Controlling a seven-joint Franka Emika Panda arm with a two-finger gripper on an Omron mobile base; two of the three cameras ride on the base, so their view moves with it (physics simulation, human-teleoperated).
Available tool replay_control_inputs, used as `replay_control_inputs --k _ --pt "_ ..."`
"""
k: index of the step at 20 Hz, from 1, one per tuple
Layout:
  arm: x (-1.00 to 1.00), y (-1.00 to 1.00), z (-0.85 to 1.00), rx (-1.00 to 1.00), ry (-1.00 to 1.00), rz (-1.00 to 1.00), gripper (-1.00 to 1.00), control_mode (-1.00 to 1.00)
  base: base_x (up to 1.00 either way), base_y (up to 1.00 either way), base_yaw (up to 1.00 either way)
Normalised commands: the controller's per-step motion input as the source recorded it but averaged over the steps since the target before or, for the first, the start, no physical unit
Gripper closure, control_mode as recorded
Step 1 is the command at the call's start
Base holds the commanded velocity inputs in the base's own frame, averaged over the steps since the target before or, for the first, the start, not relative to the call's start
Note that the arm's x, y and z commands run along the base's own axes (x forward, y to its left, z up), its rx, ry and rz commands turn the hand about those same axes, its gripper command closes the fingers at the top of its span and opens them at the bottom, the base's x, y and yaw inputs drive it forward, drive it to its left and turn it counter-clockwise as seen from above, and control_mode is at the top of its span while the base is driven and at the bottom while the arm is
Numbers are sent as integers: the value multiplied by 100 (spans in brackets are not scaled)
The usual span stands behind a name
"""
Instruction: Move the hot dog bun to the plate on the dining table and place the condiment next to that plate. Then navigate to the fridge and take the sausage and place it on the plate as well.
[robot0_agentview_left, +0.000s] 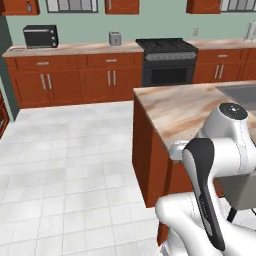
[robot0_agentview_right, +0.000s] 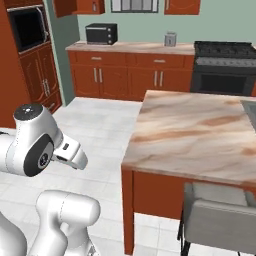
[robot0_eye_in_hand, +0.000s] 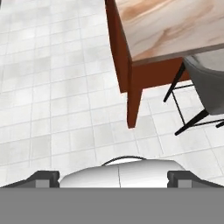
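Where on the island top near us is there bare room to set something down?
The dining table is bare from its near-left corner back to its far edge. The sink bounds it on the right. The grey chair crowds the near edge. The gripper hangs open over the floor.

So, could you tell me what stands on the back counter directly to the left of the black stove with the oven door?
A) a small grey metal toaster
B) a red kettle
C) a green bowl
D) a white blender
A: a small grey metal toaster sits on the marbled back counter just left of the black stove; further left is a black toaster oven.
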Motion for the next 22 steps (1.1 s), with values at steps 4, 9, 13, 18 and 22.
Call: replay_control_inputs --k 4,9,13,18,22 --pt "0 0 0 0 0 0 -100 100 47 100 -12" --pt "0 0 0 0 0 0 -100 100 76 100 -16" --pt "0 0 0 0 0 0 -100 100 99 96 -13" --pt "0 0 0 0 0 0 -100 100 100 95 -10" --pt "0 0 0 0 0 0 -100 100 100 68 -6"
